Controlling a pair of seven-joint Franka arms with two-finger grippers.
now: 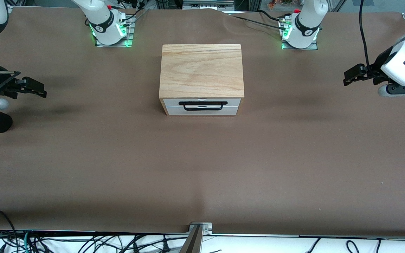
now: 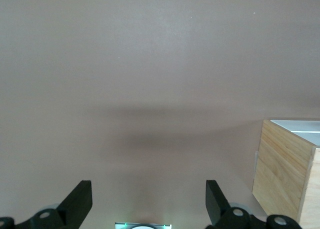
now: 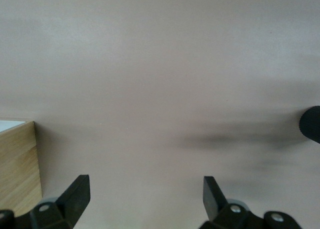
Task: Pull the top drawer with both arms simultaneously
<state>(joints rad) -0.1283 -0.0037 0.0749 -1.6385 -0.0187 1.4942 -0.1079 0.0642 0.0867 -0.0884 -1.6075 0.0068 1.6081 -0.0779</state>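
The top drawer (image 1: 201,102) is shut in the oak-grain box (image 1: 201,70) at the table's middle. Its white front panel faces the front camera and carries a long black bar handle (image 1: 202,105). My left gripper (image 1: 351,76) hangs open and empty above the table at the left arm's end, far from the box. My right gripper (image 1: 35,88) hangs open and empty above the table at the right arm's end. The left wrist view shows its open fingers (image 2: 80,201) over bare brown table, with the box's side (image 2: 287,176) at the edge. The right wrist view shows the box's corner (image 3: 17,164).
The brown table cover (image 1: 202,165) spreads wide all round the box. The two arm bases (image 1: 111,30) (image 1: 301,31) stand farther from the front camera than the box. Cables lie along the table's nearest edge (image 1: 83,242).
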